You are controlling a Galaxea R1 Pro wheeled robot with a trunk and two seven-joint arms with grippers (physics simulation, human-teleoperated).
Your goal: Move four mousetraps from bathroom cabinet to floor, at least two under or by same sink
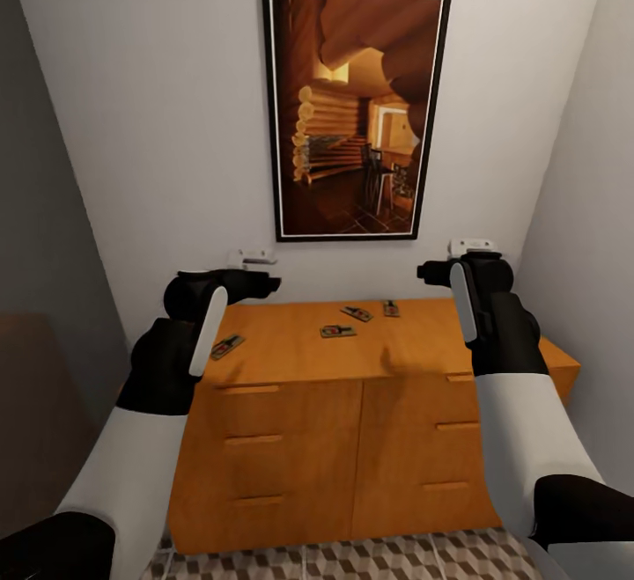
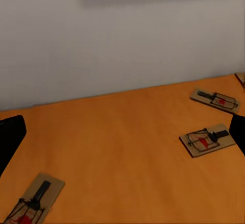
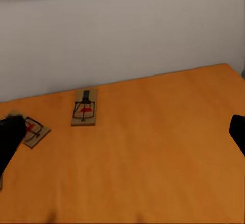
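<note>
I stand facing the cabinet (image 1: pixel 352 439), and all four mousetraps lie flat on its top, none touching another. One trap (image 1: pixel 227 347) sits near the cabinet's left front edge, just beside my left forearm; in the left wrist view it is the near one (image 2: pixel 31 202). A second trap (image 1: pixel 338 331) lies about mid-top (image 2: pixel 206 140), a third (image 1: pixel 357 313) just behind it toward the wall (image 2: pixel 215 99), and the fourth (image 1: pixel 390 308) a little farther right, close to the wall (image 3: pixel 84 107).

My left hand (image 1: pixel 251 270) hovers above the cabinet's left rear corner, released, holding nothing. My right hand (image 1: pixel 471 250) hangs above the right rear part of the top, released too, its dark fingers (image 3: pixel 11 134) spread wide and empty.

A framed picture (image 1: pixel 356 109) hangs on the wall above the cabinet. The cube-patterned floor (image 1: pixel 370 561) shows below the cabinet's front.
</note>
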